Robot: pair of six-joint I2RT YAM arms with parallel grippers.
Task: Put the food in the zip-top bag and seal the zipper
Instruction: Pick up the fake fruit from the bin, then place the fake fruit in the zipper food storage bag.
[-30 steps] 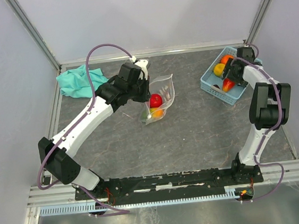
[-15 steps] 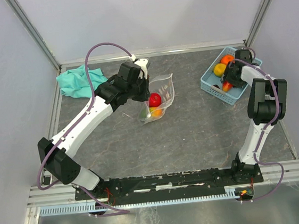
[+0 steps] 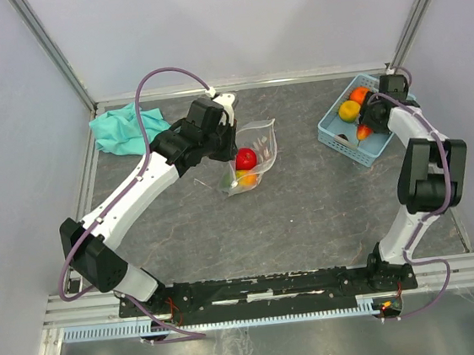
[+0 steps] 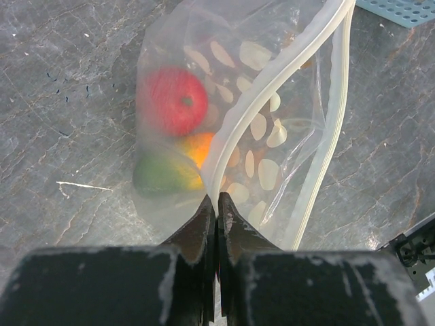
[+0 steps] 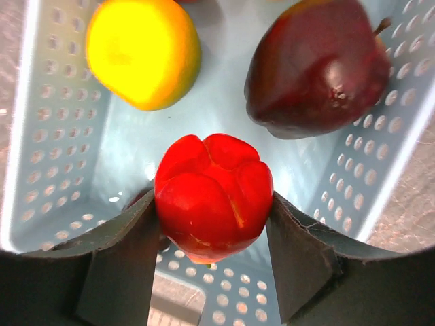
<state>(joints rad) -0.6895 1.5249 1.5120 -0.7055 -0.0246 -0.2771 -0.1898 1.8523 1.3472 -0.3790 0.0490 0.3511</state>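
Lifting straight up seems best imo: right end effector [image 5: 212, 207] hugs the red fruit [image 5: 212, 187] on both sides in the far-right basket [image 5: 51, 170], left end effector [image 4: 217, 207] pinched shut on the rim of the zip-top bag [image 4: 285, 102], left of centre.

You have no text, label, brand, number or sign to read in any of the views. The only printing is the scatter of white oval dots on the clear zip-top bag [image 4: 261, 126], and they form no letters or figures.
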